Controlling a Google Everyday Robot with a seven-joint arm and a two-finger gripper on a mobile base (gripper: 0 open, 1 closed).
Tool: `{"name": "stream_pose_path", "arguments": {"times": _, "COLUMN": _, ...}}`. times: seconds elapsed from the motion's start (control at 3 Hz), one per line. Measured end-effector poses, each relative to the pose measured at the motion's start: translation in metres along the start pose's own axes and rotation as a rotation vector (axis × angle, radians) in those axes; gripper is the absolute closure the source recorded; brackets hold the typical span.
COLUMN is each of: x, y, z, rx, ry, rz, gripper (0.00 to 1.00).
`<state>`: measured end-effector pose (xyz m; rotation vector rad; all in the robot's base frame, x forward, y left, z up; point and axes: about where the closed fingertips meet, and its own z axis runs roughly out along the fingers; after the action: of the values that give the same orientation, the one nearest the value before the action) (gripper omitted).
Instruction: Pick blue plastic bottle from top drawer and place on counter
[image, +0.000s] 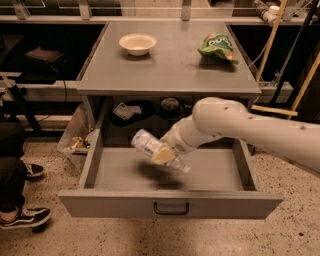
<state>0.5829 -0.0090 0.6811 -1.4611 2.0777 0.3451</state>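
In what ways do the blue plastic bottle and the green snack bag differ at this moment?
The blue plastic bottle is clear and tilted, held by the gripper above the top drawer floor; the green snack bag is opaque and lies on the counter. Both are small packages.

The gripper (163, 154) hangs over the middle of the open drawer (100, 202), its jaws clamped across the bottle (145, 143) — the bottle is clear of the drawer floor, tilted with its white cap (185, 170) down to the right and a dark shadow (157, 176) beneath it. The white arm (240, 125) reaches in from the right, below the front edge of the counter (170, 70). On the counter sit a bowl (137, 43) at back left and a green bag (217, 46) at back right — well apart; a dark loop handle (171, 208) is centred on the drawer's front.
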Motion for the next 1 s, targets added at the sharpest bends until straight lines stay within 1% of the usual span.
{"name": "stream_pose_path", "arguments": {"times": 0.33, "x": -0.02, "y": -0.033, "z": -0.108, "rx": 0.176, "ry": -0.156, "rz": 0.016, "gripper": 1.0}}
{"name": "stream_pose_path", "arguments": {"times": 0.67, "x": 0.01, "y": -0.086, "z": -0.233, "rx": 0.346, "ry": -0.262, "rz": 0.158, "gripper": 1.0}}
{"name": "stream_pose_path", "arguments": {"times": 1.0, "x": 0.003, "y": -0.102, "z": -0.269, "rx": 0.405, "ry": -0.301, "rz": 0.164, "gripper": 1.0}}
